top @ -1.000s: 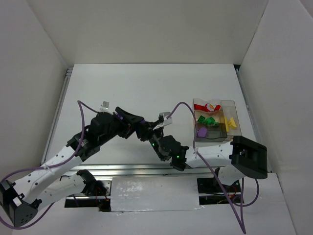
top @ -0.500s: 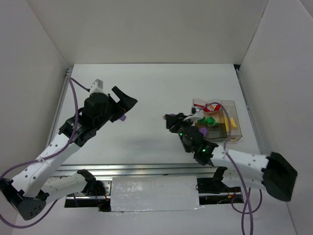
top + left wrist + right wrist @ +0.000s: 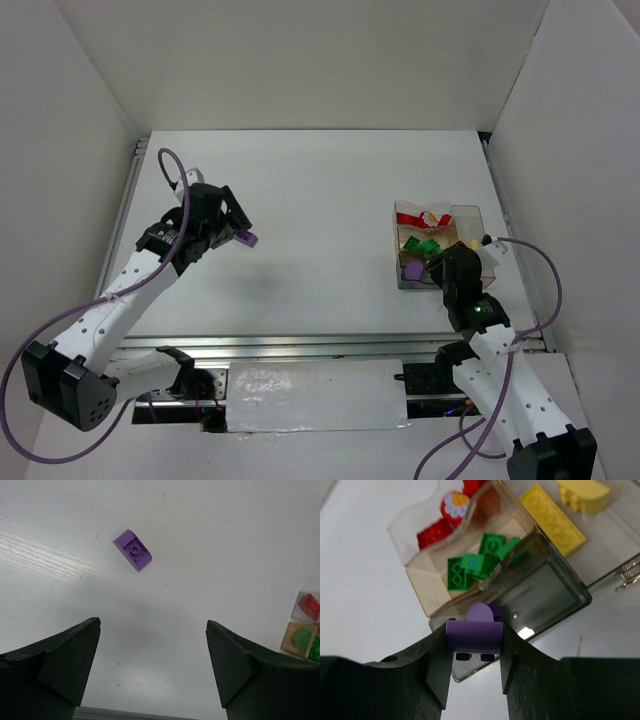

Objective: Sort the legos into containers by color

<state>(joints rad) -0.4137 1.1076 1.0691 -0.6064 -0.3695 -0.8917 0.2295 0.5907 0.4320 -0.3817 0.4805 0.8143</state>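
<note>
A purple lego (image 3: 132,550) lies on the white table just ahead of my left gripper (image 3: 152,625), which stands wide open with nothing between its fingers; from above the lego (image 3: 247,238) is beside that gripper (image 3: 228,222). My right gripper (image 3: 475,640) is shut on a second purple lego (image 3: 473,634), held over the near corner of the containers (image 3: 560,597). A rounded purple piece (image 3: 481,612) shows just beyond it in the smoky bin. Other bins hold green legos (image 3: 470,565), red legos (image 3: 440,530) and yellow legos (image 3: 552,517).
The containers (image 3: 470,215) stand at the right of the table, close to the right wall. White walls enclose the table on three sides. A metal rail runs along the near edge by the arm bases. A purple cable loops off each arm.
My left gripper opened and drew back to the left, and a purple lego now lies on the table by it. The right arm swung right with its purple lego to the containers.
</note>
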